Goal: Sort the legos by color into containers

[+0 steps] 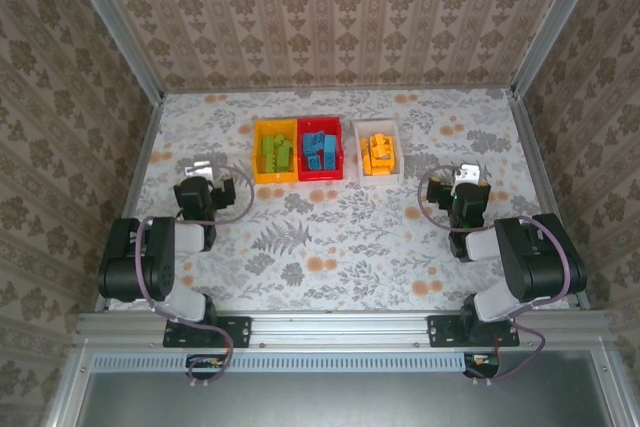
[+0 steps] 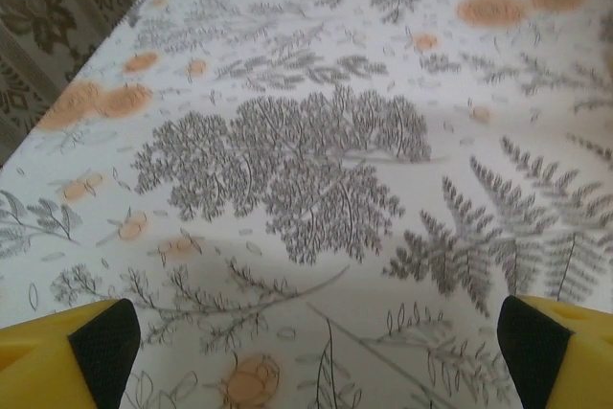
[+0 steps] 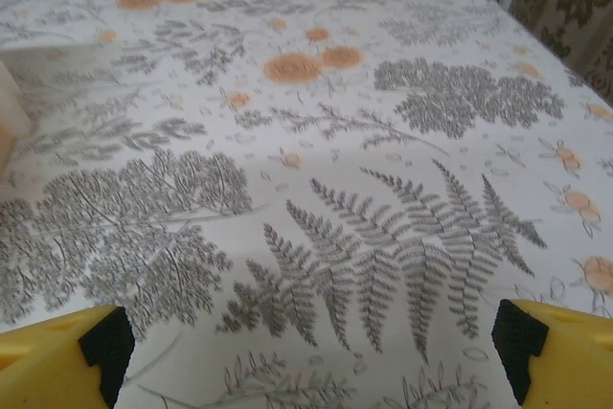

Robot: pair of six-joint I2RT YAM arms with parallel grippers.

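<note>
Three bins stand in a row at the back middle of the table. The yellow bin (image 1: pixel 259 152) holds lime green legos (image 1: pixel 277 153). Blue legos (image 1: pixel 320 148) fill the red bin (image 1: pixel 319 175), and orange legos (image 1: pixel 379 153) lie in the white bin (image 1: pixel 378 180). My left gripper (image 1: pixel 200 168) hovers low, left of the bins, and is open over bare cloth (image 2: pixel 316 332). My right gripper (image 1: pixel 466 176) sits right of the bins, also open with nothing between its fingers (image 3: pixel 311 342). A pale corner of the white bin (image 3: pixel 10 107) shows at the left edge of the right wrist view.
A floral patterned cloth (image 1: pixel 340 237) covers the table. Metal frame posts (image 1: pixel 140 57) and wallpapered walls (image 1: pixel 330 7) close it in at the back and sides. No loose bricks lie on the cloth between the arms.
</note>
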